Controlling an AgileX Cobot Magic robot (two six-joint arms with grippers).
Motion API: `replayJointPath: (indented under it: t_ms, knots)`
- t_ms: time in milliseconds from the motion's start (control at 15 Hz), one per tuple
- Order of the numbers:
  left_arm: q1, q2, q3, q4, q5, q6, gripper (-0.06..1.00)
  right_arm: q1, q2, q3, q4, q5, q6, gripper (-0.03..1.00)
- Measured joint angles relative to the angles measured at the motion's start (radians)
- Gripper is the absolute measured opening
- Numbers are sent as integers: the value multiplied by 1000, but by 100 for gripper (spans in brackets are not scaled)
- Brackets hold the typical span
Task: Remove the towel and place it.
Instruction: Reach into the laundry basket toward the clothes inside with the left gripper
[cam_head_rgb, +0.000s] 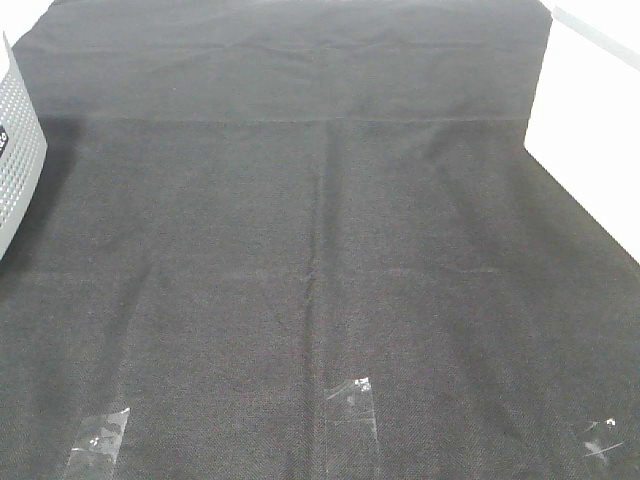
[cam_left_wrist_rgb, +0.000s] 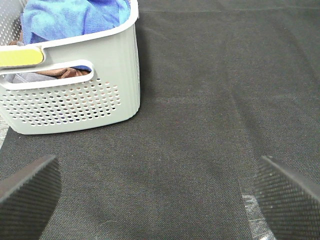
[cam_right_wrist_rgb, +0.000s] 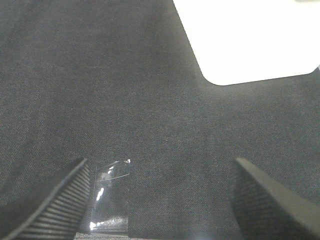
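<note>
Since the towel (cam_left_wrist_rgb: 75, 17) lies bunched inside the basket (cam_left_wrist_rgb: 85, 95) and neither gripper touches it, the task looks to be at its very start — the reach has not yet begun. The basket stands on the black cloth (cam_head_rgb: 320, 250) at the table's left edge, and only a sliver of it shows in the high view. The blue towel fills the top of the basket, with a brown cloth (cam_left_wrist_rgb: 65, 72) beneath it showing through the handle slot.

The next move seems to belong to the left gripper (cam_left_wrist_rgb: 157, 200). It needs to travel to the basket, clear the rim and come down on the towel's folds. It must pinch enough fabric to lift the whole piece free without dragging the basket or the brown cloth along.

That gripper hangs well above the black cloth, jaws spread wide and empty, facing the basket's perforated wall. The right gripper (cam_right_wrist_rgb: 160, 200) is likewise spread apart and holds nothing. It hovers well above the cloth beside a strip of clear tape (cam_right_wrist_rgb: 110, 195) — toward the front edge, I judge. Neither arm shows in the high view.
</note>
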Motion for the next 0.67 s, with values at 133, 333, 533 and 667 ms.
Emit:
replayJointPath:
  t_ms: [133,333,533,667]
  knots:
    - [0,0,0,0,0,0,99,0,0,0,0,0,0,75]
    - [0,0,0,0,0,0,99,0,0,0,0,0,0,75]
    - [0,0,0,0,0,0,99,0,0,0,0,0,0,75]
    - [0,0,0,0,0,0,99,0,0,0,0,0,0,75]
